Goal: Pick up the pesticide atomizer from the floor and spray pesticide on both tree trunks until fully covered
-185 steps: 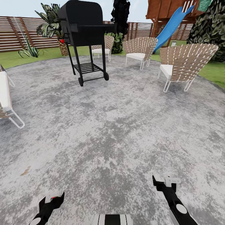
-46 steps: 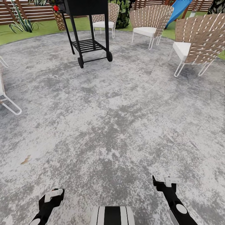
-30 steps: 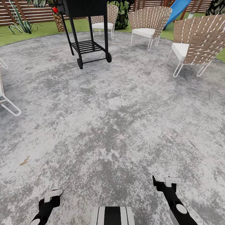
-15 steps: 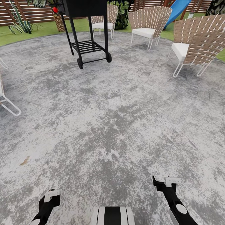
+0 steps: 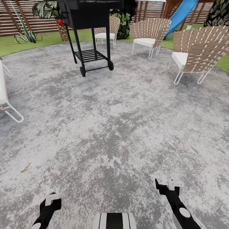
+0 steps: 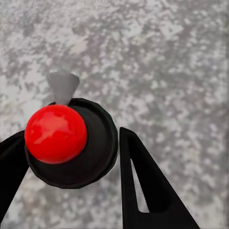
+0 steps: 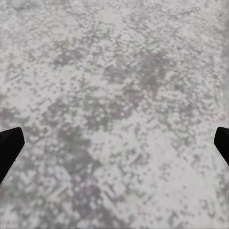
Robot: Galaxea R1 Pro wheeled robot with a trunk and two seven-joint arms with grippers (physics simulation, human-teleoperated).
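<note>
In the left wrist view the pesticide atomizer is a dark round body with a red ball on top and a grey nozzle, and my left gripper is shut on it. My left gripper hangs low at the head view's bottom left, with a pale bit on top. My right gripper at the bottom right is open and empty; in the right wrist view its fingertips stand far apart over grey paving. The two trees show in part at the top of the head view, but their trunks are out of view. The garden lawn and slatted fence lie far ahead.
I stand on a round grey mottled patio. A black wheeled grill stands ahead left. Wicker chairs ring the right side, and a white chair sits at the left. A scaly palm and blue slide stand beyond.
The head camera has tilted up a little, so the grill, chairs and fence sit lower in the picture. Both grippers keep their places and the left still holds the atomizer.
</note>
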